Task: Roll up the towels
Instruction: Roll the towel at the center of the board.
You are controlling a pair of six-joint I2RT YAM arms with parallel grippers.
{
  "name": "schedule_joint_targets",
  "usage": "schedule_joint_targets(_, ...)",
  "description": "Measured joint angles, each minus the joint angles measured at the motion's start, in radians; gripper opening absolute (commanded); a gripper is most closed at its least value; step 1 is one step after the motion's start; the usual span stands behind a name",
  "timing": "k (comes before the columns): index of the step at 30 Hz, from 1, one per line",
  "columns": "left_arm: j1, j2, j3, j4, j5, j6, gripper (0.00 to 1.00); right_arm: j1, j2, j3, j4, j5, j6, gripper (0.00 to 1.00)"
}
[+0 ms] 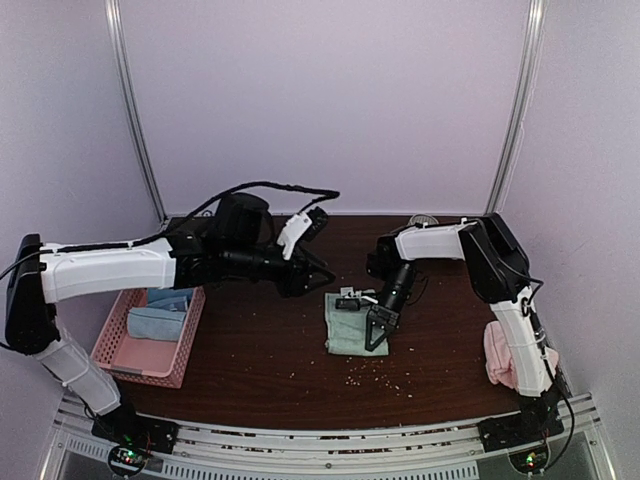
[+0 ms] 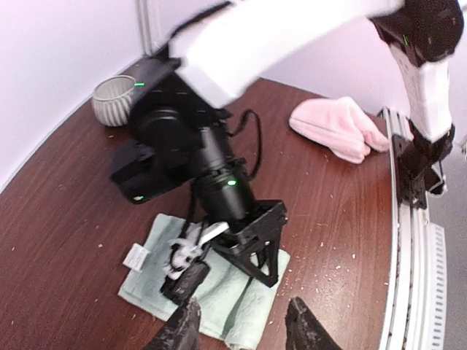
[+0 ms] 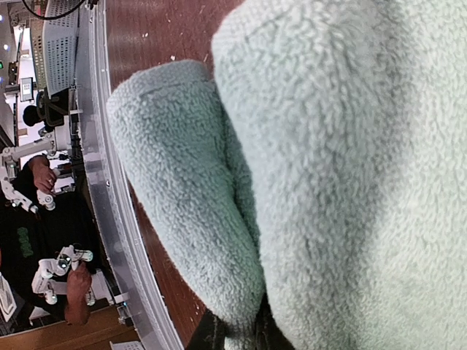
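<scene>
Dark brown wooden bench (image 1: pixel 260 365), sprinkled with pale crumbs (image 1: pixel 372 376), thickest toward the near middle. At the left edge, a pink slatted basket (image 1: pixel 140 362), holding folded pale blue cloths (image 1: pixel 158 322) toward its far end. At the back, right of the middle and close to the wall, a pale ribbed mug (image 2: pixel 115 99), upright, apart from everything else. Along the near edge, a silvery metal rail (image 1: pixel 330 452). Behind and to both sides, plain white walls (image 1: pixel 330 100), with a slim metal pole (image 1: pixel 135 110) in the left corner and a second pole (image 1: pixel 515 110) in the right.
</scene>
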Motion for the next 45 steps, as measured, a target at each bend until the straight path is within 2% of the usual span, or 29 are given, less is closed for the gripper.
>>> schedule_joint_targets(6, -0.193, 0.279, 0.232, -0.171, -0.108, 0.196, 0.40, -0.001, 0.019, 0.026, -0.029, -0.002, 0.031, 0.05)
schedule_joint_targets(12, -0.227, 0.438, 0.272, -0.301, -0.208, 0.324, 0.41, -0.001, 0.021, 0.027, -0.030, -0.002, 0.039, 0.05)
schedule_joint_targets(18, -0.235, 0.490, 0.295, -0.348, -0.320, 0.415, 0.40, -0.001, 0.021, 0.027, -0.031, -0.002, 0.038, 0.06)
schedule_joint_targets(29, -0.237, 0.553, 0.296, -0.321, -0.394, 0.459, 0.19, -0.001, 0.021, 0.029, -0.032, -0.002, 0.038, 0.06)
schedule_joint_targets(31, -0.237, 0.553, 0.296, -0.318, -0.395, 0.458, 0.12, -0.001, 0.020, 0.029, -0.032, -0.002, 0.038, 0.10)
schedule_joint_targets(35, -0.238, 0.553, 0.296, -0.317, -0.396, 0.455, 0.02, -0.001, 0.005, 0.028, -0.033, 0.003, 0.028, 0.30)
schedule_joint_targets(36, -0.239, 0.553, 0.296, -0.316, -0.396, 0.454, 0.00, -0.001, -0.005, 0.026, -0.033, 0.007, 0.024, 0.31)
schedule_joint_targets(42, -0.241, 0.553, 0.296, -0.316, -0.387, 0.441, 0.00, -0.024, -0.118, 0.033, -0.010, 0.029, 0.021, 0.32)
schedule_joint_targets(45, -0.241, 0.553, 0.296, -0.318, -0.372, 0.424, 0.00, -0.060, -0.153, 0.068, -0.007, 0.028, 0.030, 0.27)
